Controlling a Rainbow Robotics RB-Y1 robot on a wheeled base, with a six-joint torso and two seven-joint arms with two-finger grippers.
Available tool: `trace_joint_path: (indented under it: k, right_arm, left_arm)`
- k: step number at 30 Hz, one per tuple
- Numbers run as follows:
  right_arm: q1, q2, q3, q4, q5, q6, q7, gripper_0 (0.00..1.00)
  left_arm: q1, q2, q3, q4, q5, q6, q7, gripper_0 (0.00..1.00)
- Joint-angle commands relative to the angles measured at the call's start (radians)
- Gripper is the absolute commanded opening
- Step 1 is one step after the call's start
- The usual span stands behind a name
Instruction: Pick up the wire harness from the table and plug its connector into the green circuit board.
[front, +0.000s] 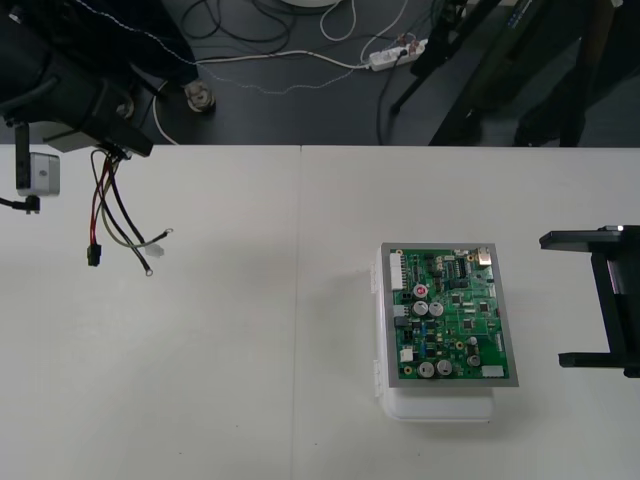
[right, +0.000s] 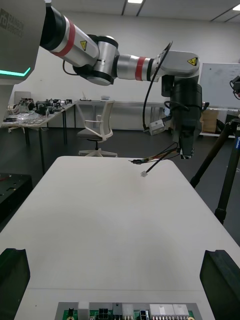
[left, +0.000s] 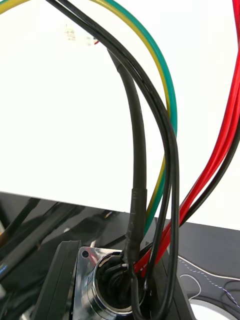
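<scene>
Fingers (left: 64, 287) of the left gripper (front: 112, 150) are pinching the harness (front: 97, 215) by its socket (left: 102, 290) — the flange is sitting squeezed between them, and the red, black and green wires (left: 150, 150) are rising out of it. Below those fingertips the wires are hanging loose over the table (front: 250, 330), with the plug (front: 93, 255) dangling at the lowest end, well apart from the board (front: 450, 315). Off to their right the board is lying on its base (front: 440, 405). Just beside it the right gripper (front: 560, 300) is hovering, its fingers (right: 12, 280) standing spread wide apart — the board's far edge is showing between them.
</scene>
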Motion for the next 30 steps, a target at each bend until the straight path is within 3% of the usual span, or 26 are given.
trace_joint_path:
  k: [1,8,19,24,30]
  right_arm:
    - [-0.011,0.000,-0.001,-0.012,0.004,-0.005,0.031,1.00]
    - [-0.011,0.000,-0.001,-0.012,0.004,-0.005,0.036,1.00]
    - [-0.011,0.000,-0.001,-0.012,0.008,-0.005,0.031,1.00]
    - [-0.009,0.000,-0.003,-0.009,0.013,-0.005,0.022,1.00]
    - [-0.005,0.000,-0.003,-0.001,0.019,-0.005,0.022,1.00]
  left_arm:
    - [0.138,0.006,0.246,-0.052,0.011,-0.171,0.264,0.00]
    - [0.301,-0.058,0.486,-0.129,-0.018,-0.206,0.557,0.00]
    - [0.480,-0.206,0.677,-0.169,-0.065,-0.206,0.850,0.00]
    - [0.565,-0.327,0.801,-0.284,-0.165,-0.206,1.008,0.00]
    - [0.649,-0.448,0.836,-0.442,-0.228,-0.206,1.239,0.00]
